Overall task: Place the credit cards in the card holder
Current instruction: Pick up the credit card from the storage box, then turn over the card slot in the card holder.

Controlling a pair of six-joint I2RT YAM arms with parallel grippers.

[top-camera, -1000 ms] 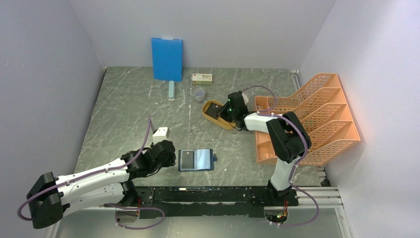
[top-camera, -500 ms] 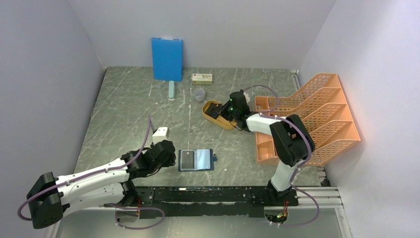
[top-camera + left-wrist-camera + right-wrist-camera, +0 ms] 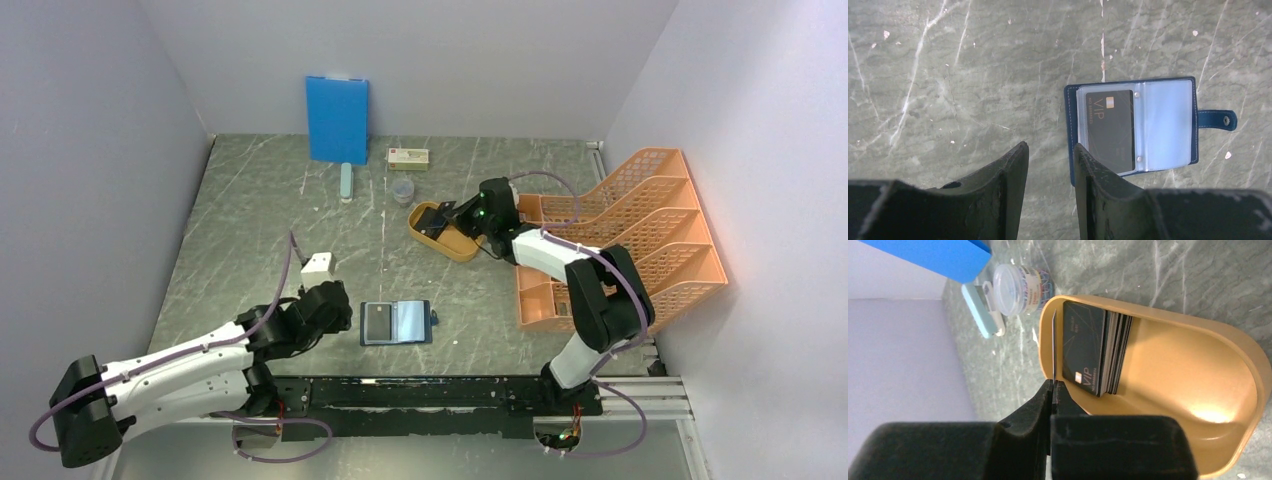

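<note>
The card holder (image 3: 396,322) lies open on the table, dark navy with a clasp tab on its right. In the left wrist view it (image 3: 1168,120) has a black VIP card (image 3: 1109,125) in its left pocket. My left gripper (image 3: 347,317) is open and empty just left of it; its right fingertip overlaps the holder's near left corner in the left wrist view (image 3: 1049,147). My right gripper (image 3: 1053,385) is shut on a thin black card (image 3: 1053,347), seen edge-on, over the yellow-orange tray (image 3: 1248,365). A stack of black cards (image 3: 1093,352) lies in that tray (image 3: 455,250).
A blue board (image 3: 337,118) leans on the back wall. A small box (image 3: 408,157), a clear jar of clips (image 3: 402,190) and a light blue bar (image 3: 346,182) stand near it. A white block (image 3: 319,265) sits on my left wrist. An orange file rack (image 3: 640,235) fills the right side.
My right gripper has risen off the tray with one card pinched. My left arm has barely moved.
</note>
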